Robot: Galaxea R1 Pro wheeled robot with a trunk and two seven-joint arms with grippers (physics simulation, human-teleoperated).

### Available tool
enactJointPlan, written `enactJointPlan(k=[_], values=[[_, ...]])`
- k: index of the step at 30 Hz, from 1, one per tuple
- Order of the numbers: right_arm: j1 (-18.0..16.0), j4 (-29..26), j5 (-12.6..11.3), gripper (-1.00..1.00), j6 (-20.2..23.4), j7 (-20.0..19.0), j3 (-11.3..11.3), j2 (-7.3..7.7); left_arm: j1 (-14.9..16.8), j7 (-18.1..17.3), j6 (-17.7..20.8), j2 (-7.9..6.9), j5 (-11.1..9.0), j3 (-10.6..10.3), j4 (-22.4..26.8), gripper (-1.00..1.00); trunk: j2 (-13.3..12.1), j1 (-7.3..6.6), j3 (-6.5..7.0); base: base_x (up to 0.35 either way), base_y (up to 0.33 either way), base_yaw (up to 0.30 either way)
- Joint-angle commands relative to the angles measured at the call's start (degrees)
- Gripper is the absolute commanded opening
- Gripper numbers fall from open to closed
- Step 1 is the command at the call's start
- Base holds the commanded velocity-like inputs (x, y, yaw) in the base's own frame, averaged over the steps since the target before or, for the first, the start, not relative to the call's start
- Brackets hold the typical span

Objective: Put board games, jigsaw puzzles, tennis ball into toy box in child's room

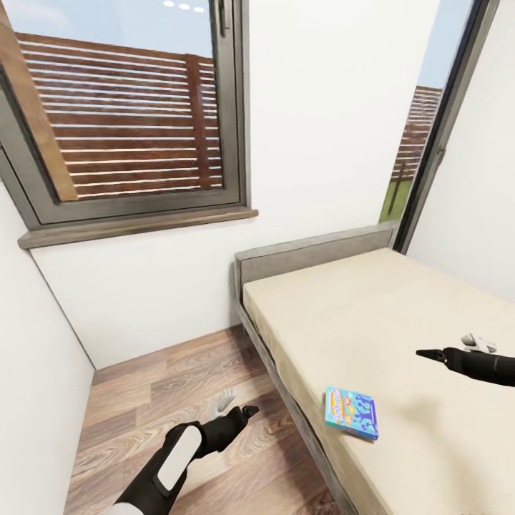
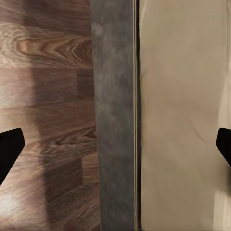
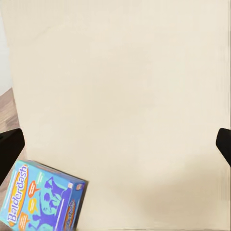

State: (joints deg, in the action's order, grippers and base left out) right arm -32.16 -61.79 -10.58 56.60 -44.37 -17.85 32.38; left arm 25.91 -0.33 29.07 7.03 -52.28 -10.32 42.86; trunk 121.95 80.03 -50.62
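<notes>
A small blue board game [image 1: 350, 413] lies flat on the beige mattress near the bed's left edge; in the right wrist view its printed lid [image 3: 43, 202] reads Balderdash. My right gripper [image 1: 428, 353] hovers over the mattress to the right of the box and a little beyond it, clear of it. Its dark fingertips [image 3: 9, 147] stand wide apart, so it is open and empty. My left gripper [image 1: 245, 412] hangs low over the wood floor just left of the bed frame. It is open too, with its fingertips [image 2: 9, 149] spread over the floor and the bed's edge.
The bed [image 1: 400, 315] with a grey frame [image 2: 115, 115] and headboard [image 1: 315, 254] fills the right side. A large window [image 1: 129, 114] sits in the white wall ahead. A narrow strip of wood floor [image 1: 179, 386] runs between the left wall and the bed.
</notes>
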Motion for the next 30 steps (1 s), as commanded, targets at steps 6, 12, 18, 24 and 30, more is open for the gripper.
enactJointPlan(k=[6, 12, 18, 24, 30], values=[[0.05, -0.65, -0.08, 1.00, 0.35, -0.10, -0.08, -0.02, 0.02, -1.12, 0.25, -0.04, -0.24, 0.28, -0.12, 1.00, 0.02, -0.01, -0.05, 0.000, 0.000, -0.087], [0.07, -0.83, -0.08, 1.00, 0.35, -0.10, -0.03, -0.03, 0.23, -3.92, 0.47, -0.08, -3.24, 2.00, -2.95, 1.00, 0.02, -0.01, -0.05, 0.000, 0.000, -0.029], [0.11, -0.99, -0.12, 1.00, 0.45, -0.15, 0.03, 0.00, 1.41, -12.01, 0.35, -1.37, -6.87, 3.07, -7.38, 1.00, 0.02, -0.01, -0.05, 0.000, 0.000, -0.008], [0.15, -1.18, -0.13, 1.00, 0.56, -0.19, -0.09, 0.22, 3.04, -15.26, 0.27, -1.81, -7.40, 3.12, -10.91, 1.00, 0.02, -0.01, -0.05, 0.000, 0.000, -0.002], [0.20, -1.27, -0.14, 1.00, 0.62, -0.31, -0.16, 0.34, 4.33, -16.44, 0.18, -1.98, -7.58, 3.17, -14.58, 1.00, 0.02, -0.01, -0.05, 0.000, 0.000, -0.001]])
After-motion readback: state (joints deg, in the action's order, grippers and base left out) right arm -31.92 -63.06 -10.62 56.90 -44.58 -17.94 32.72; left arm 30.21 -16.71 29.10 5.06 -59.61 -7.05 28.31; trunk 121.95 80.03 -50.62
